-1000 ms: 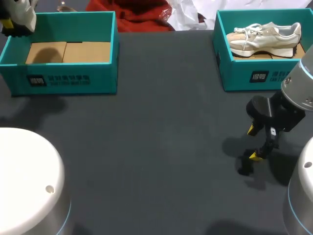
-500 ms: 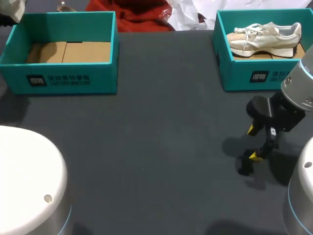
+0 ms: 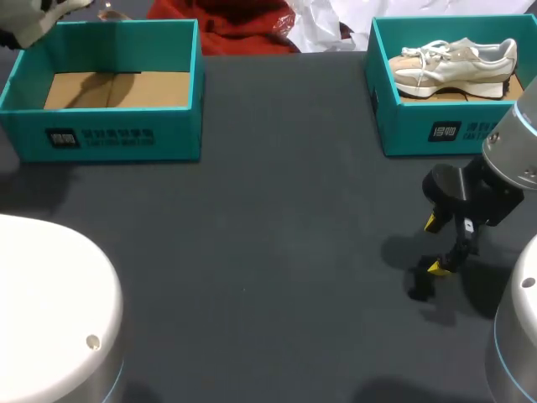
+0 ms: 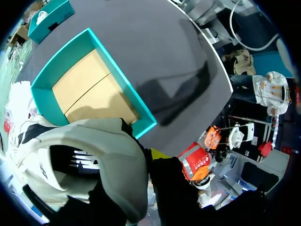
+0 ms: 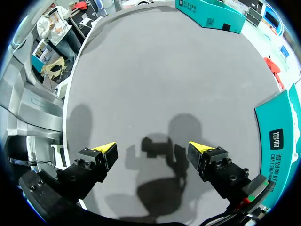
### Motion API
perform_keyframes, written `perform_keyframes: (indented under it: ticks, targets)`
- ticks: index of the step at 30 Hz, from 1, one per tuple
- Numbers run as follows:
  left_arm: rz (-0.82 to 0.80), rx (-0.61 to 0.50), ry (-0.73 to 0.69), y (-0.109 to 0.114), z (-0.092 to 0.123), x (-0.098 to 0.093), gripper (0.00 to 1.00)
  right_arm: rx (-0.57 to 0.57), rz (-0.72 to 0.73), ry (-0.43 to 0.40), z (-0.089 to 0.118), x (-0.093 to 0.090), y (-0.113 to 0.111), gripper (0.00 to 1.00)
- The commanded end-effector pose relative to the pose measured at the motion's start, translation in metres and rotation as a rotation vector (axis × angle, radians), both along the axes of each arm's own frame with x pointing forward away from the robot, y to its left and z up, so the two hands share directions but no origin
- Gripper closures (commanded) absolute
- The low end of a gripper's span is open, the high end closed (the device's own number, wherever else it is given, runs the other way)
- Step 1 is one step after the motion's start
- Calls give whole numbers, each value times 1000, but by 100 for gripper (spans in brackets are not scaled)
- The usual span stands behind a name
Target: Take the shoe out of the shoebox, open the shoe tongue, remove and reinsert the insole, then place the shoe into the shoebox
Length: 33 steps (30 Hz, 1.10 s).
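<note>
Shoeboxes stand at the far corners of the dark surface [image 3: 277, 252], both teal and without lids. The left shoebox [image 3: 168, 134] shows its brown cardboard floor. The right shoebox [image 3: 403, 126] holds a second shoe [image 3: 453, 63], white and beige, sitting upright with its side toward the front wall. The shoe [image 4: 94, 155], a pale sneaker with dark markings, is up in the air at the left claw [image 4: 141, 160], which is clenched on it. It hides all but one yellow tip, and the left shoebox lies below and ahead of it. The right claw [image 5: 153, 150] is released, its fingers spread wide over bare surface in front of the right shoebox, touching nothing.
</note>
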<state>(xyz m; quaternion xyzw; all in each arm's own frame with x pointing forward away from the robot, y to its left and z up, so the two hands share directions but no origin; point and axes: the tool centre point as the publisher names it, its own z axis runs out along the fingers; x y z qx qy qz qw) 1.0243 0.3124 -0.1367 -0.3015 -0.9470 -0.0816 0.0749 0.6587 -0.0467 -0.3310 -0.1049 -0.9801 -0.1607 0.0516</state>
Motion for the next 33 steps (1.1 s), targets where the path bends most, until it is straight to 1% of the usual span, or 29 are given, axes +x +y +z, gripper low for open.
perform_keyframes:
  ticks: [1, 3, 4, 5, 7, 19, 20, 21, 22, 23, 24, 25, 26, 27, 30, 33]
  targets:
    - [-187, 44, -57, -3, -2, -1, 100, -2, -1, -3, -1, -2, 0, 0]
    - [-283, 8, -47, -1, -1, 6, 100, -2, -1, -3, -1, -2, 0, 0]
    - [-378, -18, -33, 0, -1, 7, 100, -2, -1, -3, -1, -2, 0, 0]
    - [-434, -12, -40, 2, -2, 9, 100, -2, -1, -3, -1, -2, 0, 0]
    - [-641, -32, -40, 8, -3, 14, 100, -2, -1, -3, -1, -2, 0, 0]
    - [-641, -32, -40, 8, -3, 14, 100, -2, -1, -3, -1, -2, 0, 0]
    - [-693, 6, -47, 6, -4, 15, 100, -2, -1, -3, -1, -2, 0, 0]
    - [-712, 5, -55, 6, -5, 17, 100, -2, -1, -3, -1, -2, 0, 0]
    - [-766, -33, -32, 8, -6, 20, 100, -2, -1, -3, -1, -2, 0, 0]
    - [-799, -41, -37, 9, -7, 23, 100, -2, -1, -3, -1, -2, 0, 0]
    - [-797, -12, -34, 12, -9, 28, 100, -2, -1, -3, -1, -2, 0, 0]
    - [-851, -26, -27, 14, -10, 30, 100, -2, -1, -3, -1, -2, 0, 0]
    - [-837, -28, -29, 17, -11, 34, 100, -2, -1, -3, -1, -2, 0, 0]
    - [-856, -15, -27, 18, -12, 37, 100, -2, -1, -3, -1, -2, 0, 0]
    - [-927, -21, -54, 22, -15, 41, 100, -2, -1, -3, -1, -2, 0, 0]
    - [-938, 19, -57, 23, -20, 44, 100, -2, -1, -3, -1, -2, 0, 0]
